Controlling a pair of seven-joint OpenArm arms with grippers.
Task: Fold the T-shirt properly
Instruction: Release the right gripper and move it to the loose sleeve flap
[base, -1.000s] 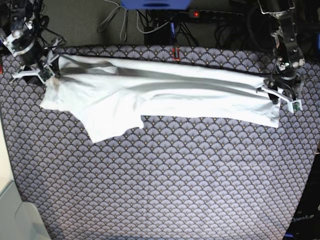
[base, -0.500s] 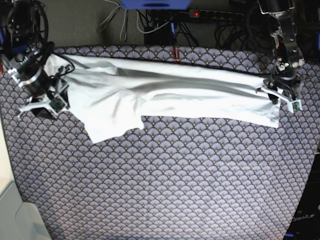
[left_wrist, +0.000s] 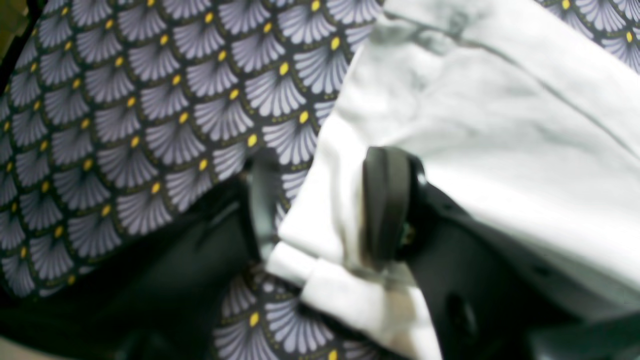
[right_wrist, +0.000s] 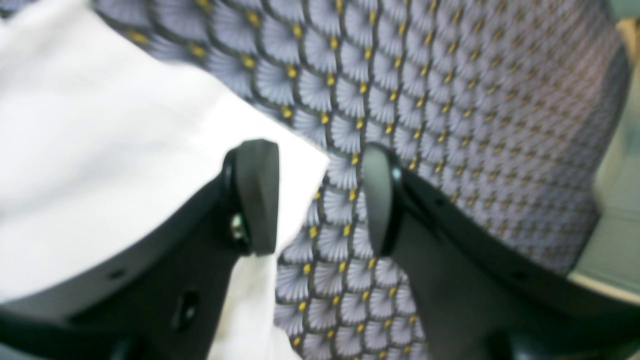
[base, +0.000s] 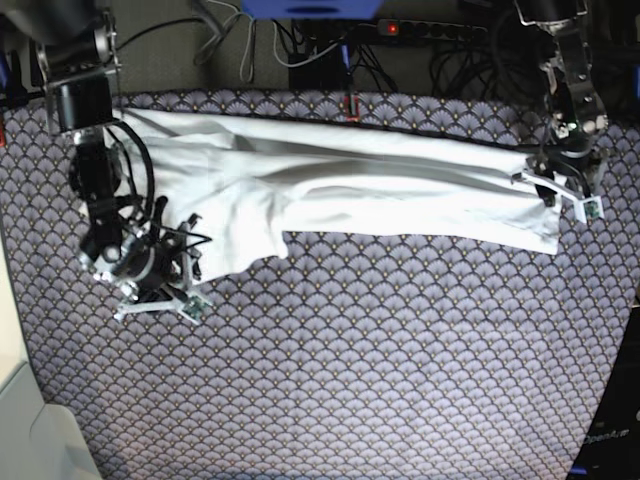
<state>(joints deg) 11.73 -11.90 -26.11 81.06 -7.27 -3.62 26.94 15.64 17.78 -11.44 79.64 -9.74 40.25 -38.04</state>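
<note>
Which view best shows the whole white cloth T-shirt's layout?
The base view: the white cloth T-shirt lies stretched across the purple scallop-patterned tablecloth, one sleeve hanging forward. The left wrist view shows only a blurred hem corner, the right wrist view only a corner.

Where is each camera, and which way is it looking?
Base: up high, looking down on the tablecloth, the T-shirt and both arms.
Left wrist: on the left arm, looking along the left claw, which is around the shirt's edge.
Right wrist: on the right arm, looking along the right claw, open at the shirt's corner.
All three show the T-shirt and tablecloth.
</note>
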